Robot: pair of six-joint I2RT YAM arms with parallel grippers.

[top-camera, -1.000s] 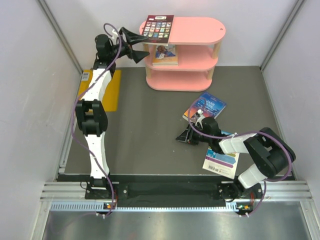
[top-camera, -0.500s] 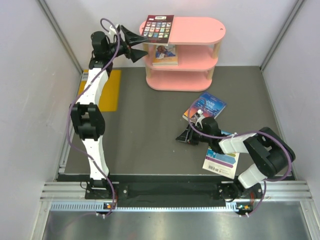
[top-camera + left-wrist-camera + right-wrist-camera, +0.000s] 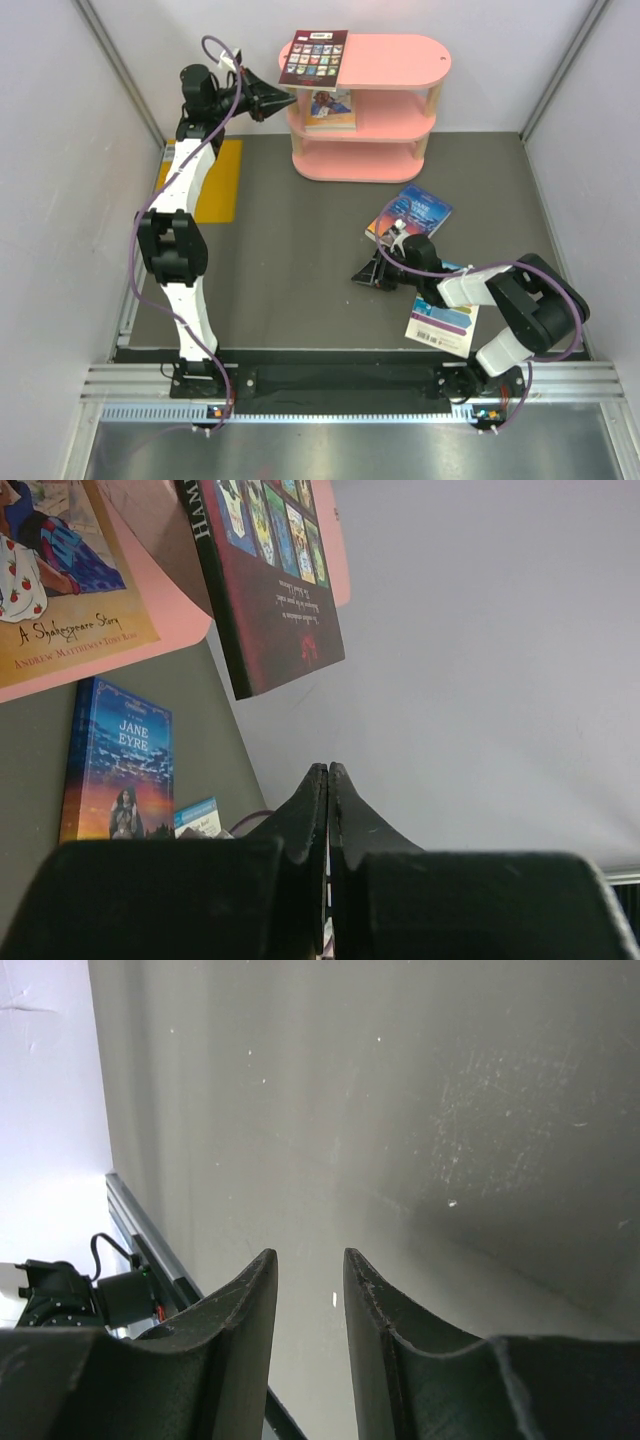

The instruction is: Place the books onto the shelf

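Yellow-orange rectangle [image 3: 205,185] seen flat on tabletop [image 3: 290,260], far left. Left pincer [image 3: 288,98] held raised just left of pink shelf [image 3: 395,60], fingers pressed fully together, nothing gripped. Dark red picture-grid book [image 3: 314,56] laid on top board, left end overhanging edge. Shakespeare Story book [image 3: 330,107] placed on middle tier. Right pincer [image 3: 360,277] held low near tabletop, partly open, nothing between jaws. Blue Jane Eyre book [image 3: 412,212] seen flat on tabletop just behind right arm. White colour-striped book [image 3: 440,322] partly covered by that arm.
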